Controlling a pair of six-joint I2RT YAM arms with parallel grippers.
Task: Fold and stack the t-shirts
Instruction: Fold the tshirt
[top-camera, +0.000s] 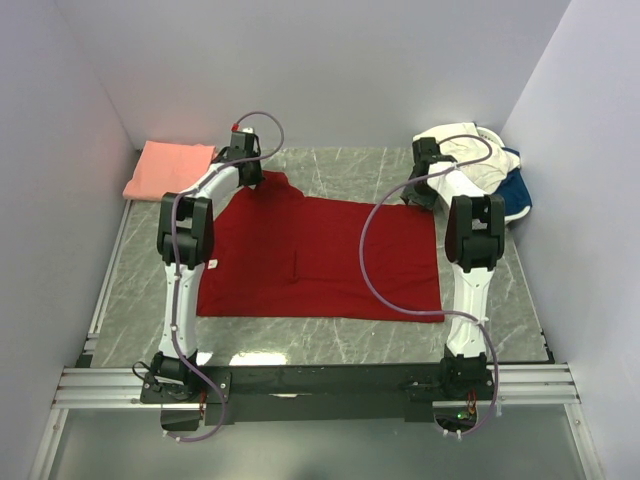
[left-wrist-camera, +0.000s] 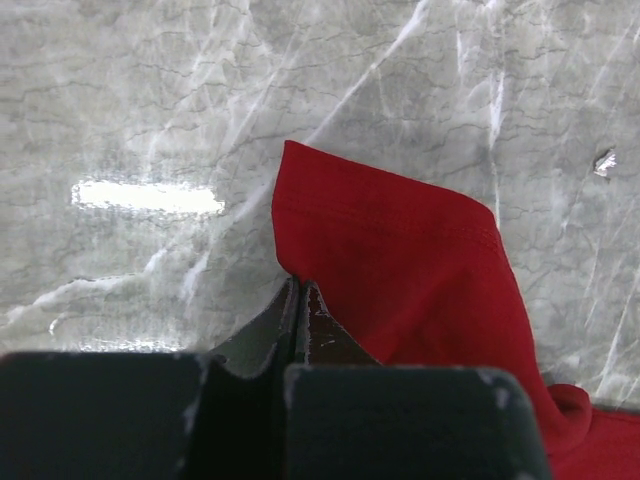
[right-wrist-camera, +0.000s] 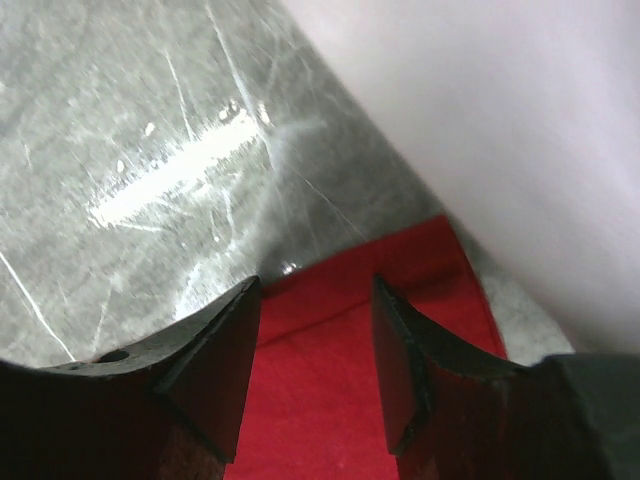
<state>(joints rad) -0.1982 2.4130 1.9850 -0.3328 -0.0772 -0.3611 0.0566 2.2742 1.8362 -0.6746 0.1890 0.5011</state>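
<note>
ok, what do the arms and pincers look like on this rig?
Left arm and right arm: white links, black joint housings, a greyish-purple cable looped loosely along each. Left pincer and right pincer: black, two flat tapered fingers; pale scuff flecks on the left one's body.

The worktop (top-camera: 345, 165) held one spread red t-shirt (top-camera: 320, 260), one folded salmon-pink t-shirt (top-camera: 168, 168), and one heap of cream-white and blue tees (top-camera: 487, 158), too tangled to count.

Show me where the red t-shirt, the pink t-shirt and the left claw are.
red t-shirt (top-camera: 320, 260), top view, middle of its spread body.
pink t-shirt (top-camera: 170, 168), top view, its centre.
left claw (left-wrist-camera: 300, 286), left wrist view, between its fingertips.
</note>
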